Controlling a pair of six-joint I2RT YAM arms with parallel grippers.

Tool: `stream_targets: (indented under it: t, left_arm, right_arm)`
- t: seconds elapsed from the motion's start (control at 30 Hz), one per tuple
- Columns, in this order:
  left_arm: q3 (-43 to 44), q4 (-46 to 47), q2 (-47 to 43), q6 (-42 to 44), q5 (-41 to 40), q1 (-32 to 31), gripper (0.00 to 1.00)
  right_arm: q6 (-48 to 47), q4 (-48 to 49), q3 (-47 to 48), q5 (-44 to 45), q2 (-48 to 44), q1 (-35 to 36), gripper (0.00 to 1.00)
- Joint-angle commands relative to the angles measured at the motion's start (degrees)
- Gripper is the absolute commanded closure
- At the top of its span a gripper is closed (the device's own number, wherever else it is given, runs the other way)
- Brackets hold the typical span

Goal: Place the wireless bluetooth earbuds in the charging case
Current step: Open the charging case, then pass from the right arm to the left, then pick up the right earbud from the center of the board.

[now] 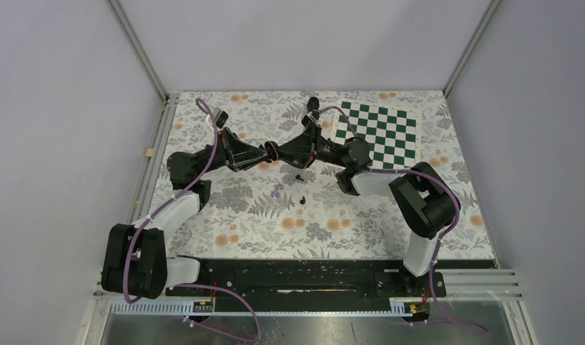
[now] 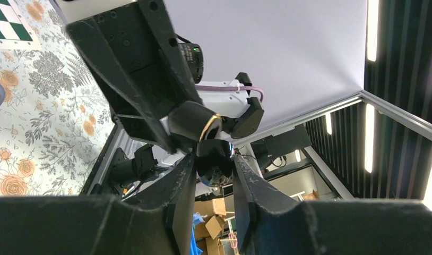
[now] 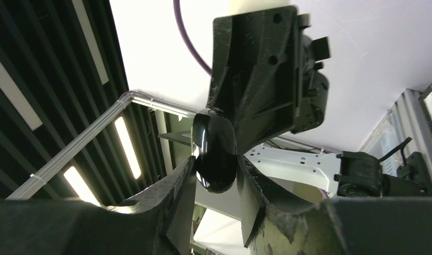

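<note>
Over the floral table [image 1: 390, 223], the left gripper [image 2: 214, 162] and right gripper [image 3: 216, 167] are both clamping narrowly on the glossy black charging case [image 3: 215, 143], holding it aloft. Below, the earbuds [image 1: 276, 191] are lying loose. Opposing pulls risk twisting the slick case free and dropping it onto them.

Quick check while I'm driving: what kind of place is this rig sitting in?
Probably a robotics lab test cell: white panels on an aluminium frame enclose the floral-covered table, a green checkerboard lies on it, and cardboard boxes and strip lights show beyond.
</note>
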Motion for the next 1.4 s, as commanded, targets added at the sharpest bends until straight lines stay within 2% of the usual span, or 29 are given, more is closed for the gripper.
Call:
stream_targets:
  t: [0.0, 0.43, 0.53, 0.6, 0.7, 0.73, 0.8, 0.83, 0.87, 0.9, 1.0, 1.13, 1.27, 1.37]
  left_arm:
    - [0.84, 10.84, -5.43, -3.75, 0.72, 0.47, 1.00]
    - [-0.50, 10.11, -4.68, -3.85, 2.06, 1.71, 1.00]
    - [-1.56, 9.05, -4.10, -3.91, 3.41, 3.72, 1.00]
    - [-2.53, 6.13, -4.16, -2.61, 4.72, 5.56, 1.00]
    - [-3.97, -10.64, -5.21, 5.89, 6.09, 7.83, 1.00]
    - [-4.04, -19.61, -5.85, 11.18, 6.06, 8.34, 1.00]
    - [-2.36, -42.64, -7.68, 26.03, 4.41, 8.60, 1.00]
    - [-0.43, -56.26, -8.61, 34.86, 2.31, 8.62, 1.00]
    - [1.72, -65.90, -9.22, 42.17, -0.04, 8.52, 1.00]
    - [3.10, -71.72, -9.46, 46.82, -1.45, 8.45, 1.00]
    - [2.70, -74.52, -9.05, 49.82, -1.36, 8.38, 1.00]
    - [1.37, -77.51, -7.45, 53.83, -3.05, 7.47, 1.00]
    - [1.94, -82.01, -6.27, 60.50, -7.58, 5.50, 1.00]
    - [2.25, -81.57, -5.83, 60.78, -8.36, 5.14, 1.00]
  right_arm:
    - [-6.85, -9.41, -1.82, -0.56, 2.26, -0.70, 0.58]
    - [-16.99, -20.95, -3.35, -0.93, -1.75, -1.00, 0.48]
    - [-23.94, -30.14, -4.95, -0.24, -5.75, -1.69, 0.44]
    - [-31.79, -41.19, -6.03, 1.63, -9.98, -2.14, 0.41]
    - [-47.99, -66.66, -5.03, 9.14, -17.26, -2.37, 0.36]
    - [-53.79, -78.98, -4.07, 13.28, -19.46, -2.37, 0.34]
    - [-62.51, -94.17, -2.28, 22.24, -22.66, -2.39, 0.34]
    - [-66.48, -100.25, -1.36, 26.60, -24.00, -2.31, 0.33]
    - [-69.01, -104.23, -1.11, 30.05, -25.20, -2.27, 0.33]
    - [-71.14, -106.95, -1.49, 33.06, -26.98, -2.16, 0.33]
    - [-75.87, -112.27, -2.71, 42.34, -29.82, -0.10, 0.34]
    - [-78.92, -114.90, -2.21, 53.54, -28.03, 7.16, 0.34]
    - [-77.03, -110.22, -2.35, 54.99, -25.25, 9.68, 0.41]
    - [-74.47, -106.84, -1.16, 57.94, -23.30, 9.67, 0.45]
